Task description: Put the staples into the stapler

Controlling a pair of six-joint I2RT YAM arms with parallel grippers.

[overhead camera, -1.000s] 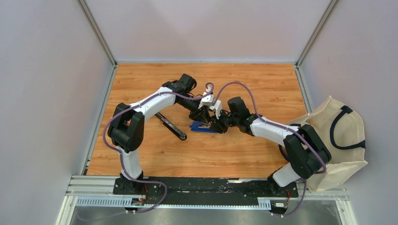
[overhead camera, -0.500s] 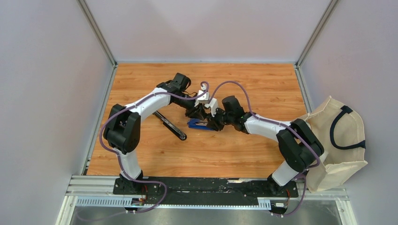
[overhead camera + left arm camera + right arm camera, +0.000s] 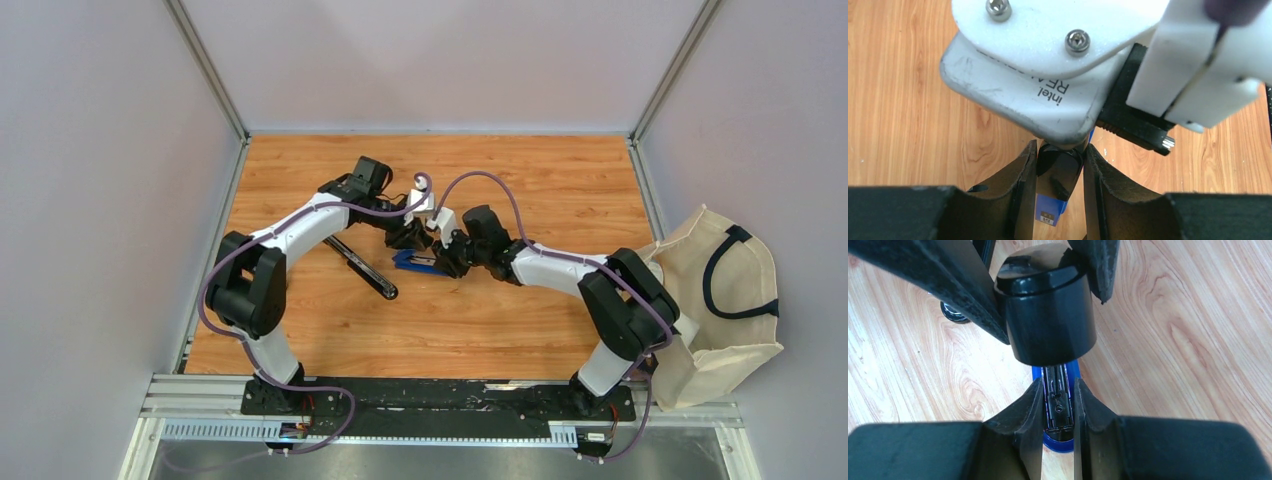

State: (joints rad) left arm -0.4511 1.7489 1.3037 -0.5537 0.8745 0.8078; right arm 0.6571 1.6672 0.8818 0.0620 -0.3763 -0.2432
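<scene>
The right gripper [image 3: 1058,387] was seen closed on the stapler [image 3: 415,262], its two fingers pressed against the sides of the open metal channel [image 3: 1060,407] low in the centre of the right wrist view, with the blue base [image 3: 1057,445] showing beneath. The left gripper [image 3: 1060,150] was closed on the same stapler, clamped on the glossy black rounded end of the top arm [image 3: 1048,305], which was held raised over the channel in the upper middle of that view. In the left wrist view a blue labelled part [image 3: 1050,214] was seen between the fingers [image 3: 1023,190] at the bottom centre, and the upper half was filled by the white camera housing [image 3: 1038,85] of the other wrist. Whether staples lay in the channel could not be told.

In the top view the stapler was placed at the centre of the wooden table [image 3: 560,180], where both arms met. A long black bar [image 3: 363,268] was laid on the wood just to its left, and a cream bag [image 3: 715,300] was set at the right edge.
</scene>
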